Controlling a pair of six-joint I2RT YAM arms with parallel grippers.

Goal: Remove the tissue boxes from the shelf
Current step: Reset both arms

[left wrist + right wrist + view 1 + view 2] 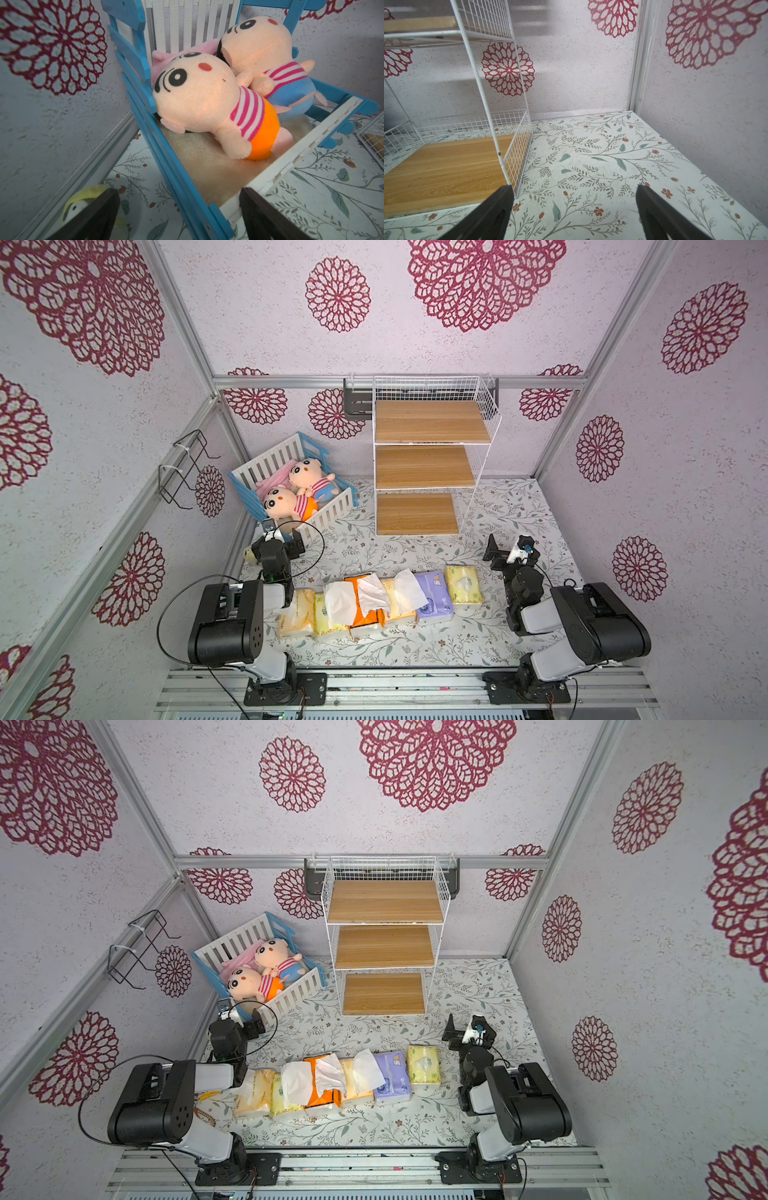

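Six tissue boxes (365, 608) lie side by side in one row on the floral table (478, 641), across its near half, between the two arms and well apart from the shelf (426, 466). In both top views the row runs from 9 o'clock to 3 o'clock: pale orange-yellow, yellow, bright orange, yellow-orange, the purple pack (434, 597) and a pale yellow pack (463, 585) set slightly further back. Loose white tissue stands out of the middle packs. The shelf stands at 12 o'clock of the row against the back wall, its three wooden boards stepped one above another inside the white wire frame. The left gripper (178, 190) is at 10 o'clock of the row, jaws spread wide with nothing gripped, facing the near corner of the toy crib (291, 485). The right gripper (574, 187) is at 2 o'clock of the row, jaws fully apart and nothing in them, over the table beside the shelf's lowest board. Two plush dolls (307, 483) lie in the crib, at 11 o'clock of the row.
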